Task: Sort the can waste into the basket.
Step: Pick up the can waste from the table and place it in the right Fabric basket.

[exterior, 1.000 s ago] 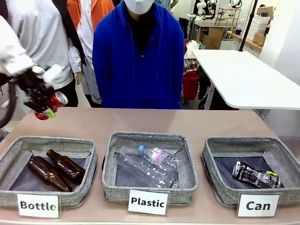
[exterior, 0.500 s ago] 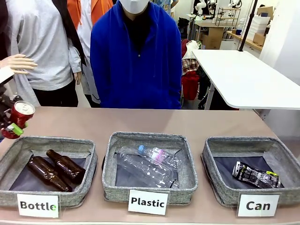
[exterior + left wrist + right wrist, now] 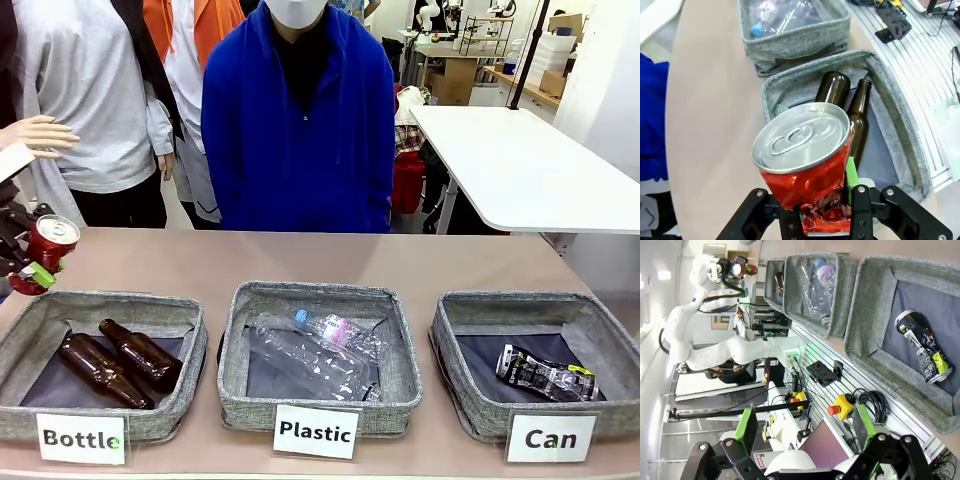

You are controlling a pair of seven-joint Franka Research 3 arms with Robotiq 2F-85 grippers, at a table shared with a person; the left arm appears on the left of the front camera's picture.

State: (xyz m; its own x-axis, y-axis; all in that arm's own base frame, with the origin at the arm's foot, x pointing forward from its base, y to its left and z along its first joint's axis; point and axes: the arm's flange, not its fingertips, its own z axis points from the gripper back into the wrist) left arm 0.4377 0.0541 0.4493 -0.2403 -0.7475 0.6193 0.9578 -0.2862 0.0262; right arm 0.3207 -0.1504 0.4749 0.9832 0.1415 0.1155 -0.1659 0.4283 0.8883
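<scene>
Presently, item one on my list: the left gripper (image 3: 815,212), closed tight on the red can (image 3: 805,155), which I held by its crushed lower end with the lid pointing away from the wrist. In the front view that gripper (image 3: 28,268) hung at the far left edge of the table (image 3: 330,260), with the "Bottle" basket (image 3: 150,425) directly beneath and slightly ahead of it.

Item two: the right gripper (image 3: 802,432), fingers spread wide, nothing between them, raised off the table and looking down on the "Can" basket (image 3: 865,340).

Handling note, my judgement: the "Can" basket (image 3: 465,410) lay well away from the loaded gripper, across both other baskets. To do the step well I would have carried the can high enough to clear every rim, kept the squeeze firm since the crumpled metal offers a poor seat, and released only once squarely above the dark bottom, low enough that the can would not bounce out.

Count taken:
- Cans: two. One red, in the left gripper; one black-and-silver can (image 3: 545,375) lying inside the "Can" basket.
- Brown glass bottles (image 3: 120,362): two, under the left gripper.
- Clear plastic bottles (image 3: 315,350): two, as far as I could tell, in the "Plastic" basket (image 3: 400,400).
- Baskets: three.
- Labelled cards: three.
</scene>
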